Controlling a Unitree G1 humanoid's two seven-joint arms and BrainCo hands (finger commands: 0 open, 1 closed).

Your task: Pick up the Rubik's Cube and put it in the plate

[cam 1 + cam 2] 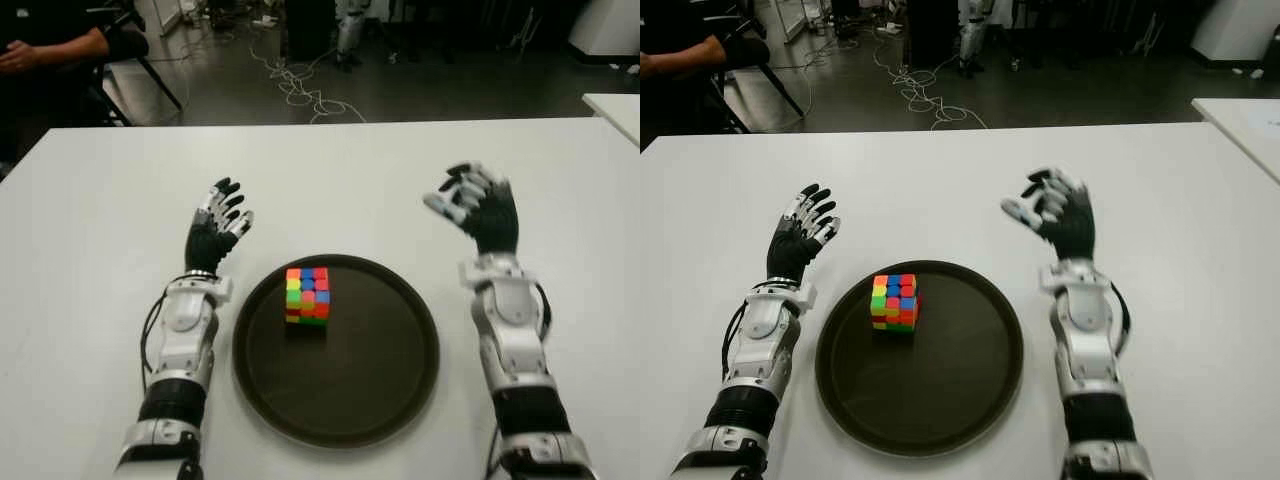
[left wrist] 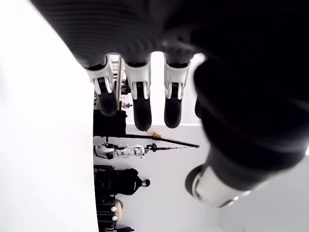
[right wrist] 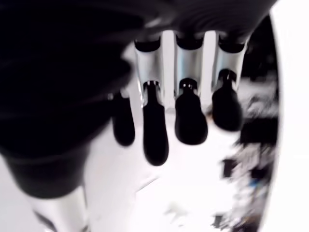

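The Rubik's Cube [image 1: 307, 295] sits inside the round dark plate [image 1: 380, 390], toward its far left part, with nothing holding it. My left hand [image 1: 220, 222] shows just left of the plate, fingers [image 2: 139, 99] extended and empty. To the right of the plate, my right hand [image 1: 470, 205] is raised above the table. Its fingers [image 3: 154, 125] are curled in and close together, holding nothing.
The white table [image 1: 100, 220] spreads wide on both sides of the plate. Another white table corner [image 1: 615, 108] shows at the far right. Beyond the far edge are cables on a dark floor [image 1: 300, 90] and a seated person's arm [image 1: 50, 48] at far left.
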